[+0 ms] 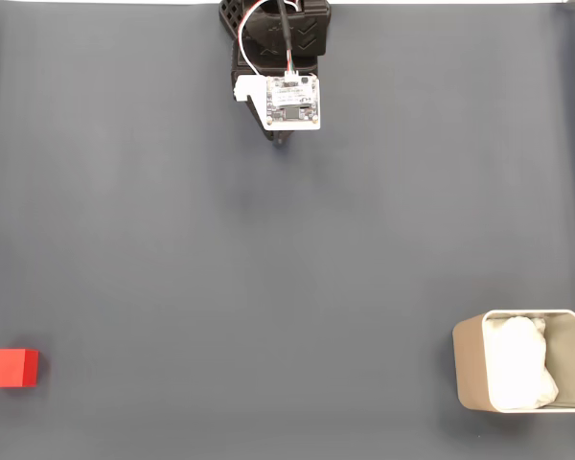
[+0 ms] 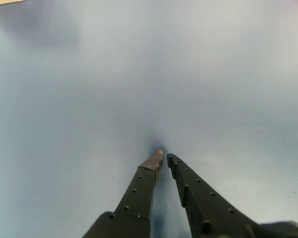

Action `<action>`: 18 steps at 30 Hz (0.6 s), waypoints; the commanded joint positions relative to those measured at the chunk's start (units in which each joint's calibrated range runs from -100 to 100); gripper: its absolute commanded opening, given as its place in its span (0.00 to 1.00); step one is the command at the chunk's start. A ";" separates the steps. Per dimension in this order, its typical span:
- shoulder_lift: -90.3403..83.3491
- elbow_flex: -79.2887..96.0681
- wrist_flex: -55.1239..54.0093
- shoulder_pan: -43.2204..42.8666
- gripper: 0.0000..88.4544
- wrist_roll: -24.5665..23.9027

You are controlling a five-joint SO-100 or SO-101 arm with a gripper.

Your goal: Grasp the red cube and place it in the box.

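The dark grey matte surface (image 1: 268, 287) spans the whole fixed view. On it, at the lower right of that view, stands the beige rectangular box with rounded corners and thin walls (image 1: 468, 369), crumpled white lining inside. At the top centre sits the black arm with a white circuit board on its wrist (image 1: 292, 101), folded close to its base. Its end effector (image 2: 164, 158) in the wrist view is clenched on nothing, the two black perforated fingers meeting at the tips just above bare surface.

The small bright red cube with plain matte faces (image 1: 11, 368) rests flat at the lower left edge of the fixed view, well apart from both arm and box.

The task looks unstarted: the reach is the step in hand. Next, the arm likely must swing toward the cube, spread its fingers and descend around it.
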 commanded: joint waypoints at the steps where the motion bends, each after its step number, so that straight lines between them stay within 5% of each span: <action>1: 0.09 0.81 0.96 -0.12 0.00 -0.68; 18: 0.17 0.81 -3.79 -0.05 0.00 0.63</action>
